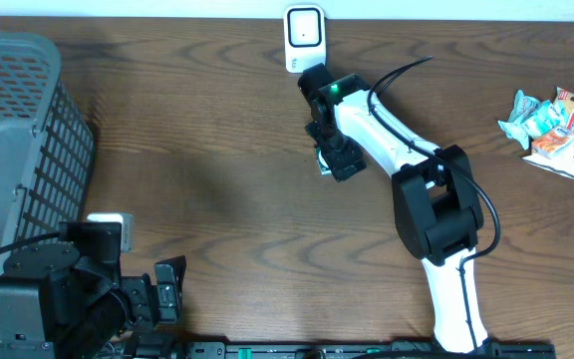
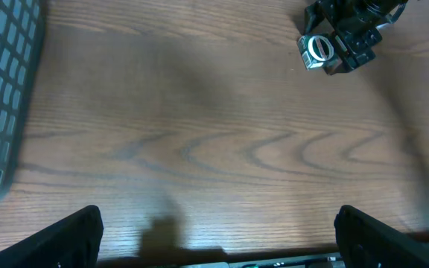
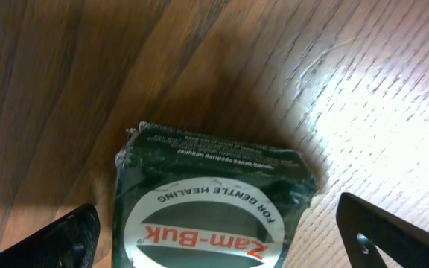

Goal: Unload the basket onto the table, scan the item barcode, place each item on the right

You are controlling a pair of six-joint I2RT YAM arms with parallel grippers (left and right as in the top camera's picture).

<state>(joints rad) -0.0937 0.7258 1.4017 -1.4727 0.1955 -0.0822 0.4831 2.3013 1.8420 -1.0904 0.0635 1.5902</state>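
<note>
The item is a small dark green Zam-Buk box (image 3: 207, 201) with a white oval label, lying on the wooden table. My right gripper (image 3: 218, 238) hangs over it, open, with one finger (image 3: 65, 238) left of the box and the other finger (image 3: 393, 231) right of it, a gap showing on both sides. From overhead the right gripper (image 1: 333, 152) covers most of the box (image 1: 319, 160). The white barcode scanner (image 1: 304, 38) stands at the table's far edge, just behind. My left gripper (image 2: 218, 242) is open over bare wood near the front edge, and the box (image 2: 317, 52) shows far ahead of it.
A grey mesh basket (image 1: 18, 130) fills the left side of the table. Several snack packets (image 1: 556, 125) lie at the far right. The left arm's base (image 1: 58, 299) sits at the front left corner.
</note>
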